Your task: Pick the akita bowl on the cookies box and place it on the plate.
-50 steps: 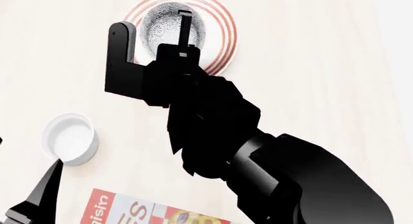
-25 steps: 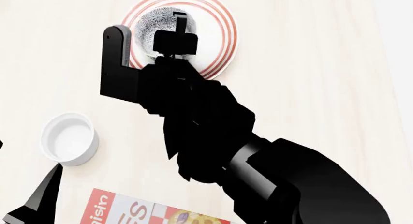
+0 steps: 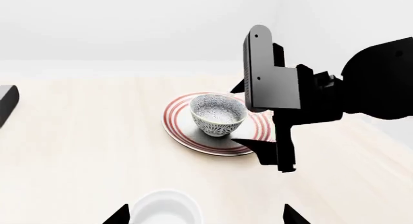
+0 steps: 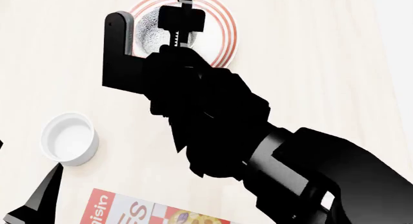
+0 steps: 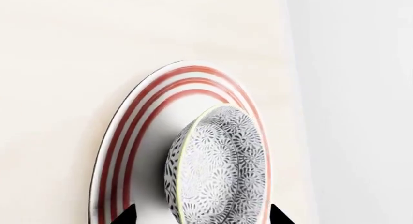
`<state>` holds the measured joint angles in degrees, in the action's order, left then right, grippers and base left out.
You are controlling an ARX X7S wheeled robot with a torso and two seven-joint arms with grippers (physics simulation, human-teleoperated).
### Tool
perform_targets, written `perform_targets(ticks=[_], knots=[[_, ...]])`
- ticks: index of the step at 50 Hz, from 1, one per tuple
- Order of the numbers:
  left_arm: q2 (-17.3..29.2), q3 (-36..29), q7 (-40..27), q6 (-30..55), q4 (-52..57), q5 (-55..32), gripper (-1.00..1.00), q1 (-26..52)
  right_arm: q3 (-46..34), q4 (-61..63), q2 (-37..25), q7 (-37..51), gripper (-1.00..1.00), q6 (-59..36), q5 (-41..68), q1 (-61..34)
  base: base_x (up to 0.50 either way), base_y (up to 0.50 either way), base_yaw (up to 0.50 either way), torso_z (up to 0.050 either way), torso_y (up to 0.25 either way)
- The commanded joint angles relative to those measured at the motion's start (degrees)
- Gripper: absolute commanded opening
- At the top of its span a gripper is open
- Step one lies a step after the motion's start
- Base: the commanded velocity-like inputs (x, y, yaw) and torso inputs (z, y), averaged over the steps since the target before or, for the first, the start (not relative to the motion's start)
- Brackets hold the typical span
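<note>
The speckled akita bowl (image 3: 218, 115) stands upright on the red-ringed plate (image 3: 181, 129), a little off its centre. My right gripper (image 5: 203, 216) is open. Its two fingertips frame the bowl (image 5: 219, 171) in the right wrist view without touching it. From the head view the right gripper (image 4: 152, 28) hangs over the plate (image 4: 226, 35) and hides much of the bowl (image 4: 147, 33). A corner of the red cookies box (image 4: 148, 214) shows at the near edge, with nothing on it. My left gripper (image 3: 206, 218) is open and empty by the white cup.
A small plain white cup (image 4: 69, 138) stands left of centre, between the plate and the cookies box. One left finger (image 4: 44, 192) reaches in at the lower left. The right arm (image 4: 271, 156) covers the middle of the pale table. A dark object (image 3: 7, 103) pokes in at the left wrist view's edge.
The right gripper has shifted farther over the plate and drawn back from the bowl, which stays put on the plate. The left gripper and white cup have barely moved.
</note>
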<state>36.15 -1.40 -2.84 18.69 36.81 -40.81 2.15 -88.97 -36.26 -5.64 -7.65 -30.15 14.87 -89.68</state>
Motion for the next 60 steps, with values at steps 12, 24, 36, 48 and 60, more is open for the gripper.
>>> perform_targets(ticks=[12, 24, 36, 48, 60], knots=[[0.69, 0.37, -2.27, 1.27, 1.44, 0.15, 1.00, 0.55, 4.29, 48.94, -23.34, 2.53, 1.00, -23.10, 8.26, -6.57, 0.00, 0.00, 0.00, 0.000, 0.000], [-1.07, 3.89, -7.24, -0.71, 4.14, 1.37, 1.00, 0.65, 18.28, 71.79, -36.59, 16.49, 1.00, -24.49, 15.80, 0.09, 0.00, 0.00, 0.00, 0.000, 0.000], [-3.03, 13.15, -13.77, -6.28, 11.54, 3.43, 1.00, -2.99, 25.11, 92.91, -54.08, 44.84, 1.00, -8.59, 11.99, 22.30, 0.00, 0.00, 0.00, 0.000, 0.000], [-9.01, 17.09, -17.80, -14.57, 14.34, 11.55, 1.00, -4.88, 26.93, 95.76, -70.35, 70.32, 1.00, 15.82, 6.92, 37.63, 0.00, 0.00, 0.00, 0.000, 0.000], [-13.80, 20.82, -20.26, -21.00, 13.58, 9.24, 1.00, -4.35, 21.69, 95.33, -83.73, 91.80, 1.00, 39.81, -6.81, 47.46, 0.00, 0.00, 0.00, 0.000, 0.000]])
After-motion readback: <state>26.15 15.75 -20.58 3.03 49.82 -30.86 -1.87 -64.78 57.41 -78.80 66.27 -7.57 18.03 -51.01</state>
